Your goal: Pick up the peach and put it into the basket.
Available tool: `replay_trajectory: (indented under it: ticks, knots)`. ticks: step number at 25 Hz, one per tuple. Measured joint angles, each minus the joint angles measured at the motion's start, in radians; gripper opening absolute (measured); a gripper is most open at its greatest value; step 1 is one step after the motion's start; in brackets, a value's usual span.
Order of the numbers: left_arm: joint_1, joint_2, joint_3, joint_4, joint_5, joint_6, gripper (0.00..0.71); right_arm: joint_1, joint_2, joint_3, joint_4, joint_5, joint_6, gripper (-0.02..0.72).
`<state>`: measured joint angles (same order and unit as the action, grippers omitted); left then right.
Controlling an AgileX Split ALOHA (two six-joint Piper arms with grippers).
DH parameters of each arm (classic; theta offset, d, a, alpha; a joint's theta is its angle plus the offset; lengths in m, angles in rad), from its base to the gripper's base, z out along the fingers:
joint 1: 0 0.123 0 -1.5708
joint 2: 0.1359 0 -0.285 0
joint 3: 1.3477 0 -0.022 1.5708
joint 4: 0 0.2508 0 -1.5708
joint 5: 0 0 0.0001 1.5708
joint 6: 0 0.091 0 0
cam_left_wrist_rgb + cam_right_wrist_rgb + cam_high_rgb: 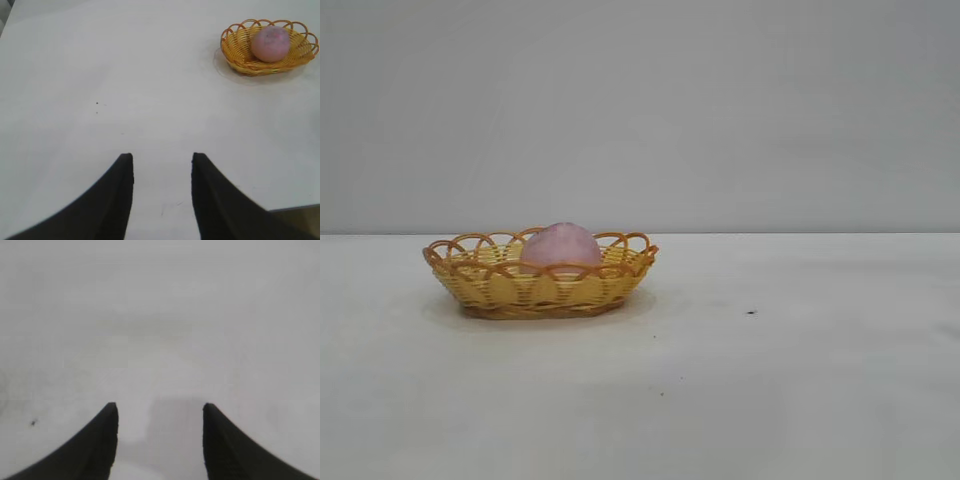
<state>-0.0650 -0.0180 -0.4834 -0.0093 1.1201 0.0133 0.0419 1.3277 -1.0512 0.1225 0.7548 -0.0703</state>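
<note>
Peach sits in basket — underside hidden.

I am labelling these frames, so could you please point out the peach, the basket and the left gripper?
peach (560, 246): exterior view, middle of its pink dome.
basket (490, 289): exterior view, front woven wall.
left gripper (162, 159): left wrist view, midway between its open tips.

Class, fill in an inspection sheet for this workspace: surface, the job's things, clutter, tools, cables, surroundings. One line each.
Surface: white table, a small dark speck on it.
Job's things: peach lies inside the wicker basket; basket sits flat on the table.
Clutter: nothing seen.
Tools: left tool open, empty, over bare table away from the basket; right tool open, empty, over bare table.
Cables: nothing seen.
Surroundings: plain grey wall behind the table.
</note>
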Motion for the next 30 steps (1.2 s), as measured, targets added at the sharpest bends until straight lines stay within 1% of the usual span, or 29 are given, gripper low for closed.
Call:
replay_trajectory:
  ticks: [5, 6, 10, 13, 19, 24, 27, 30]
  knots:
    - [0.0, 0.0, 0.0, 0.0, 0.0, 0.0, 0.292, 0.0, -0.152, 0.137, -0.002, 0.075, -0.012, 0.372]
    - [0.0, 0.0, 0.0, 0.0, 0.0, 0.0, 0.292, 0.0, -0.19, 0.167, -0.002, 0.077, -0.012, 0.318]
    - [0.0, 0.0, 0.0, 0.0, 0.0, 0.0, 0.292, 0.0, -0.4, 0.286, -0.004, 0.099, 0.0, 0.32]
    - [0.0, 0.0, 0.0, 0.0, 0.0, 0.0, 0.292, 0.0, -0.528, 0.365, -0.008, 0.135, 0.001, 0.32]
    - [0.0, 0.0, 0.0, 0.0, 0.0, 0.0, 0.292, 0.0, -0.725, 0.455, -0.002, 0.225, -0.007, 0.32]
    - [0.0, 0.0, 0.0, 0.0, 0.0, 0.0, 0.292, 0.0, -0.91, 0.527, 0.002, 0.282, -0.009, 0.32]
    - [0.0, 0.0, 0.0, 0.0, 0.0, 0.0, 0.292, 0.0, -0.999, 0.542, 0.002, 0.328, -0.009, 0.32]
    - [0.0, 0.0, 0.0, 0.0, 0.0, 0.0, 0.292, 0.0, -1.087, 0.551, -0.007, 0.351, -0.015, 0.32]
